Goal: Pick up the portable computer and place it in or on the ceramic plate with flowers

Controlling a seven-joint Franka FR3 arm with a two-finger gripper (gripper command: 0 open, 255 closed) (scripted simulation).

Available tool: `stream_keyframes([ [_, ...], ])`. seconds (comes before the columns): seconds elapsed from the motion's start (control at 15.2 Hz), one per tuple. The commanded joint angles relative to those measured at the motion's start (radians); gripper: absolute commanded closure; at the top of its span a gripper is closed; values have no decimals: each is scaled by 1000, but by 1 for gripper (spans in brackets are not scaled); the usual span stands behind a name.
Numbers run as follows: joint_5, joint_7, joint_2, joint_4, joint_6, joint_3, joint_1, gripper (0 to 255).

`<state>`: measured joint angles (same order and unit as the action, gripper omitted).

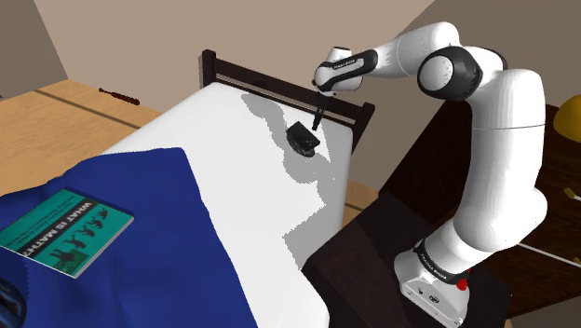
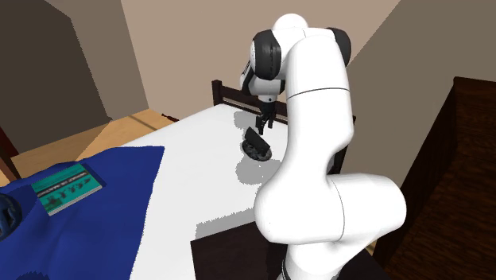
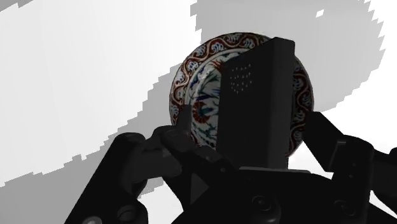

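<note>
- We see the gripper [image 1: 317, 120] poised over the white bed [image 1: 223, 140], its fingers spread wide and clasping nothing.
- The dark laptop [image 3: 257, 102] stands tilted on the flowered plate [image 3: 191, 73], between the fingers but apart from them.
- The plate lies near the dark bed rail [image 1: 270, 88].

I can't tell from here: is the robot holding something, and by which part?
Nothing is held, it seems. The gripper is open around the dark laptop, not touching it; the laptop stands in the flowered plate.
</note>
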<state>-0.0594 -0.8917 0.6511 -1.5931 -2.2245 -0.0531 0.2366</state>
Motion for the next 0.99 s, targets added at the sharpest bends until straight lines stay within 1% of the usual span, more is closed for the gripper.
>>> stream_keyframes([
  [0.0, 0, 0, 1, -1, 0, 0, 0, 0],
  [0.13, 0, -1, 2, 3, 3, 0, 1, 0],
  [0.4, 5, 2, -63, 31, 96, -4, 0, 0],
  [0.92, 5, 2, -63, 31, 96, -4, 0, 0],
])
